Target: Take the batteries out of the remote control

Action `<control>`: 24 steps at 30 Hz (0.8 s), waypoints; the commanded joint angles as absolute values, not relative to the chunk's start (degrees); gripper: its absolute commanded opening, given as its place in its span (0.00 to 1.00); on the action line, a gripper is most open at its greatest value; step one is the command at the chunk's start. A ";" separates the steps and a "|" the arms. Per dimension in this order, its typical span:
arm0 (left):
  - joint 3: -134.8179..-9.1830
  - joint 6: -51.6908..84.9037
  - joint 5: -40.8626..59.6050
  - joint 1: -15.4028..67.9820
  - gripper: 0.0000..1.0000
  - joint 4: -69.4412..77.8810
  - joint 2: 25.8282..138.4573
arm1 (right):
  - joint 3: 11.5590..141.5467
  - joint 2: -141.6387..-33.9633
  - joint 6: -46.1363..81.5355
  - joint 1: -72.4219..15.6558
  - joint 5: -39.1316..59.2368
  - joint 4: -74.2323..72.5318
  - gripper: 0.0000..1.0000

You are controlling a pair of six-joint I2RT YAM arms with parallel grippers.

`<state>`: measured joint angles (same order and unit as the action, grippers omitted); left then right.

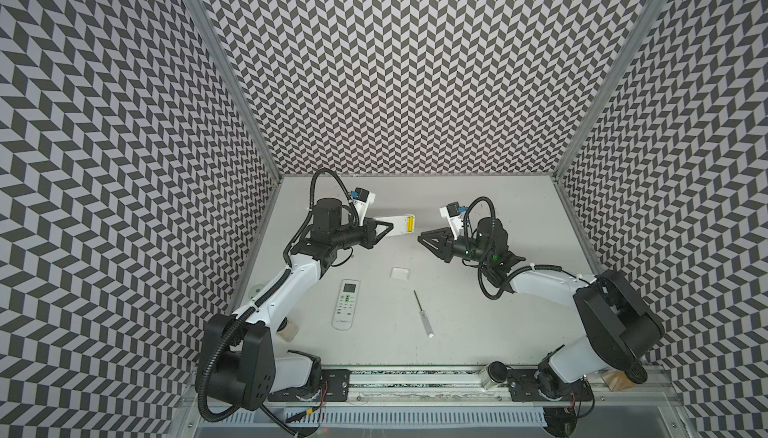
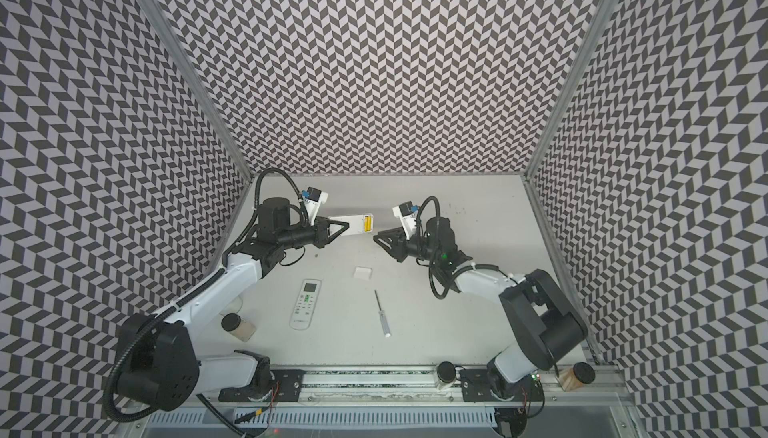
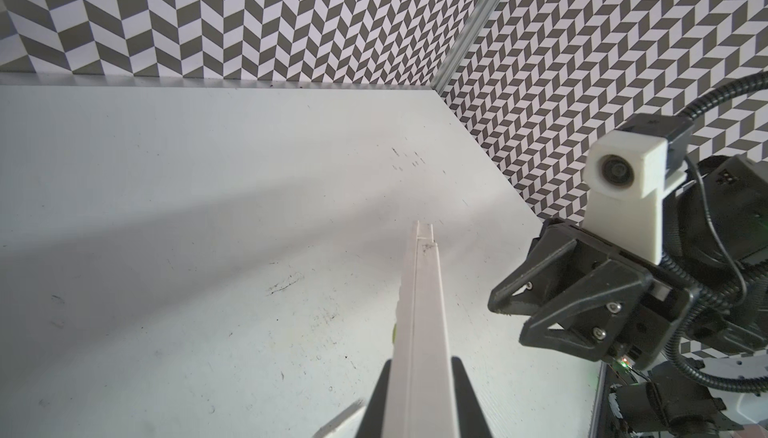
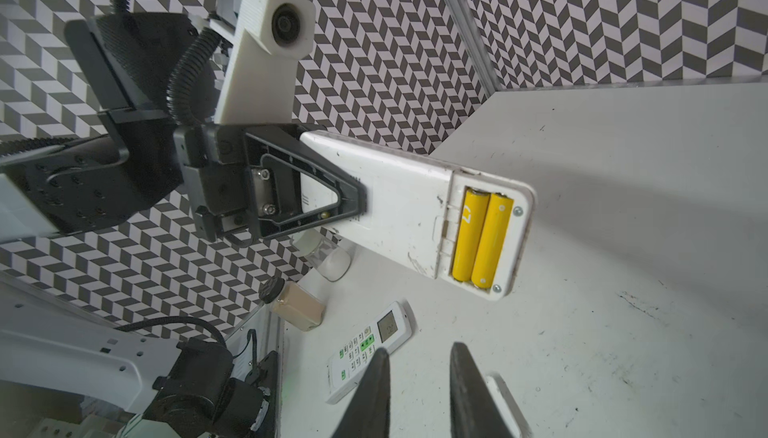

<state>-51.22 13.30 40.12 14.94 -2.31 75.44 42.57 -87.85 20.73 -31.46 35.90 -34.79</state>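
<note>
My left gripper (image 1: 388,227) (image 4: 353,203) is shut on a white remote control (image 1: 399,224) (image 2: 353,224) (image 4: 407,207) and holds it above the table, back side up. Its battery bay is uncovered at the far end. Two yellow batteries (image 1: 410,224) (image 2: 367,224) (image 4: 478,240) lie side by side in it. In the left wrist view the remote control (image 3: 419,332) shows edge-on between the jaws. My right gripper (image 1: 419,237) (image 2: 375,237) (image 4: 419,353) hovers just right of the bay, slightly open and empty.
A second remote (image 1: 346,305) (image 4: 370,348) lies face up on the table (image 1: 457,311), left of centre. A small white cover (image 1: 400,273) and a screwdriver (image 1: 423,313) lie near the middle. Jars (image 2: 239,326) (image 2: 444,375) stand by the arm bases.
</note>
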 commanded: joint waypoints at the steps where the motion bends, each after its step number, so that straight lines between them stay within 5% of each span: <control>1: -52.63 11.99 38.48 14.12 0.00 -2.53 75.81 | 41.39 -84.86 10.32 -33.18 31.53 -28.45 0.29; 7: -53.22 11.47 35.62 10.90 0.00 -3.78 75.35 | 44.45 -87.39 -0.82 -38.71 24.95 -19.36 0.37; 24: -52.67 9.13 29.24 5.91 0.00 -4.86 72.40 | 60.32 -106.30 -2.55 -43.83 16.73 -4.23 0.35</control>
<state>-51.33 9.91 29.39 6.07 -5.72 73.89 58.78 -104.47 -2.28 -43.29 19.11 -7.33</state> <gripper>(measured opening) 0.158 0.351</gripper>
